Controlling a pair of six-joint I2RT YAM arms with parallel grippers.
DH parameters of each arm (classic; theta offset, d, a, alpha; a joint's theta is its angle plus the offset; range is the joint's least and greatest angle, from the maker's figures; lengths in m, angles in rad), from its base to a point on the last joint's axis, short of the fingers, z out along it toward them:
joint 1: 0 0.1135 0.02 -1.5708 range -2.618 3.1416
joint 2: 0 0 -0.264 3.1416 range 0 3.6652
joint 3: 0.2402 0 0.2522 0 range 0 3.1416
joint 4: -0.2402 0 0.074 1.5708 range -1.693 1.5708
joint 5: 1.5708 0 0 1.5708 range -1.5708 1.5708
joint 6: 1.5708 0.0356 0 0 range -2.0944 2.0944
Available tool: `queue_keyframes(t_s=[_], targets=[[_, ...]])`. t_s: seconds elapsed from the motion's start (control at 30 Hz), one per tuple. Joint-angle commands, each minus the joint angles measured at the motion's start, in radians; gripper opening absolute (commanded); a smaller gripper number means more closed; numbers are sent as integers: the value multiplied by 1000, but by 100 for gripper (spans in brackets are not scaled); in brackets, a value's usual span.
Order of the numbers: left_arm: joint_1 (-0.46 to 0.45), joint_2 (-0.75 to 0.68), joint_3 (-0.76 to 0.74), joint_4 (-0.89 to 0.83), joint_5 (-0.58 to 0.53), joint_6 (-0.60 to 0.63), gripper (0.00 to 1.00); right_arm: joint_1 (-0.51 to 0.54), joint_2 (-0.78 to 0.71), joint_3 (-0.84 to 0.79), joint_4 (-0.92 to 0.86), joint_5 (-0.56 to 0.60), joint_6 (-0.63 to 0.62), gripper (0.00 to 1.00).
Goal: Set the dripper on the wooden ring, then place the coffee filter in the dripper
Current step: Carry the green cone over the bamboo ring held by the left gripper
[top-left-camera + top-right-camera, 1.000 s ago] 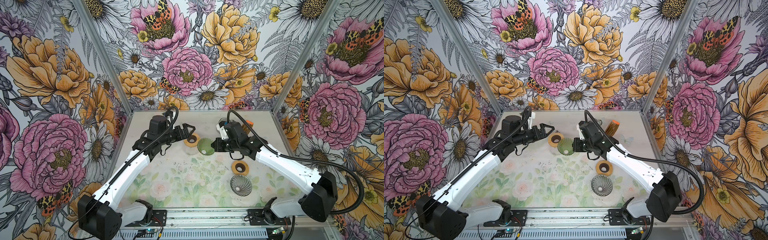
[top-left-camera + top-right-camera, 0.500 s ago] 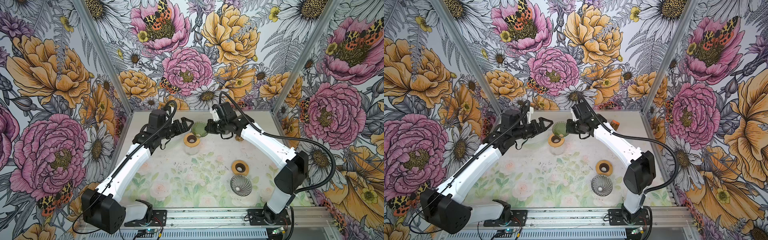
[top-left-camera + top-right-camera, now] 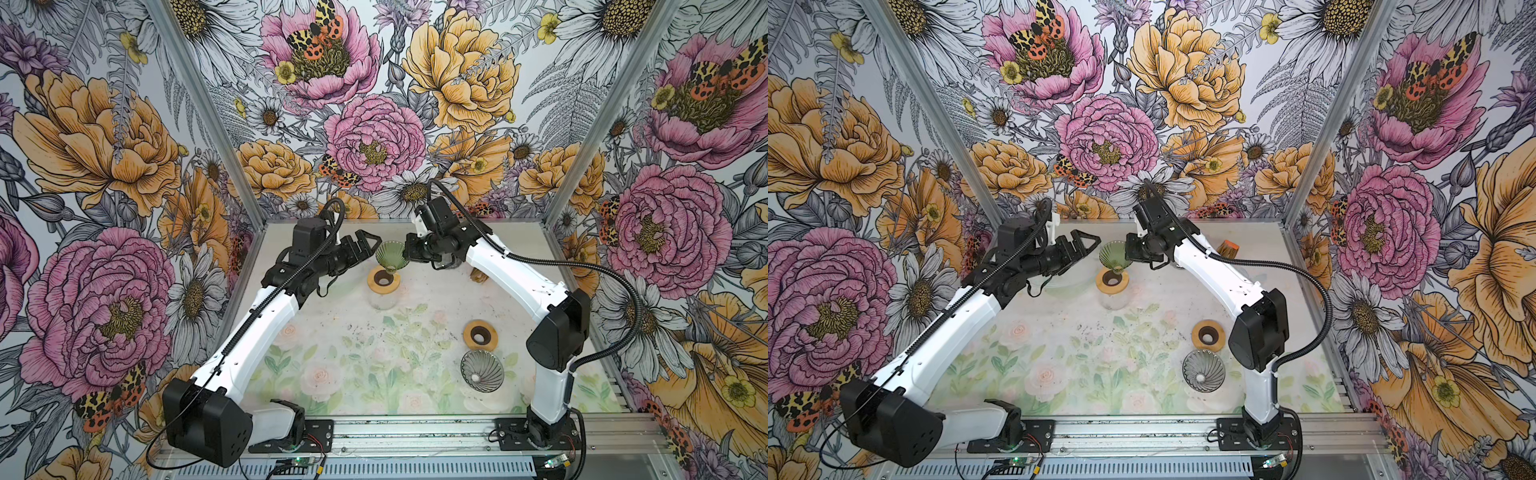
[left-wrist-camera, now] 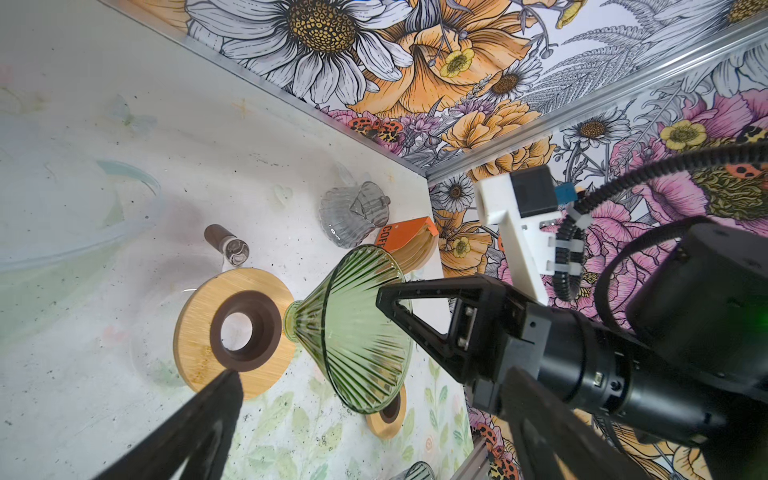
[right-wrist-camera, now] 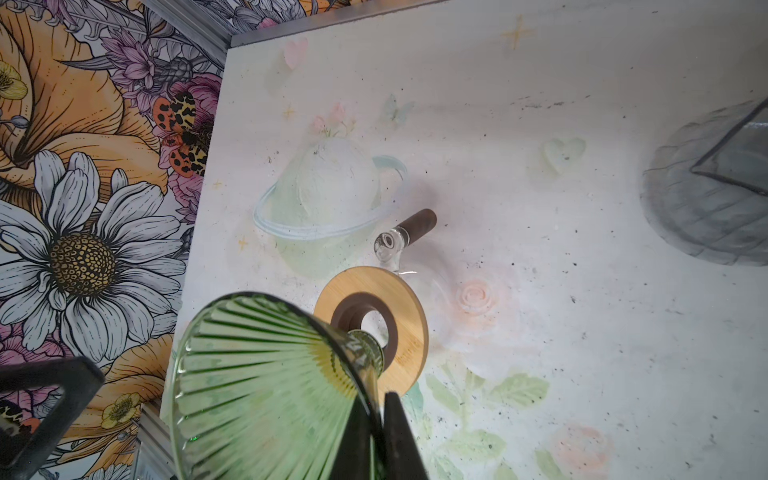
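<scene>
- Grip: my right end effector (image 3: 409,253) is clenched on the wall of the green dripper (image 3: 390,255), pinching the glass near its rim.
- I hold the green dripper off the table (image 3: 332,353) at about 12 o'clock. It is tilted, with its narrow end pointing down at the ring (image 4: 195,328).
- That ring lies on top of the carafe (image 3: 382,300), at 6 o'clock from the green dripper in both top views. I cannot tell whether the narrow end touches the ring.
- My left end effector (image 3: 362,248) is released, its fingers spread wide. It hangs just beside the green dripper at that dripper's 9 o'clock and does not touch it.
- The filters (image 3: 1229,248) are a tan stack under an orange label, at about 1 o'clock on the table near the far right corner. They sit beyond my right arm, apart from the green dripper.
- In the left wrist view, the far grey dripper (image 4: 353,216) lies tipped over just beside the filters.
- The spare ring (image 3: 468,337) lies flat at about 4 o'clock.
- The near grey dripper (image 3: 490,365) stands mouth up at 5 o'clock, close to the spare ring, and neither end effector touches it.
</scene>
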Motion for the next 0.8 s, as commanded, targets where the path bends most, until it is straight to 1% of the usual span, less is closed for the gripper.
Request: queue_keyframes(t_s=[0.0, 0.3, 0.43, 0.63, 0.77], targets=[[9, -10, -21, 27, 28, -23, 99, 14, 29, 50, -8, 10, -14, 4], [11, -13, -45, 28, 17, -7, 99, 34, 77, 82, -13, 10, -23, 4], [21, -4, -48, 26, 30, -12, 99, 38, 94, 94, -20, 21, -28, 4], [46, 17, -50, 23, 89, -29, 99, 41, 117, 105, -22, 25, -28, 4], [47, 23, -42, 13, 92, -17, 99, 40, 127, 106, -21, 29, -30, 4]])
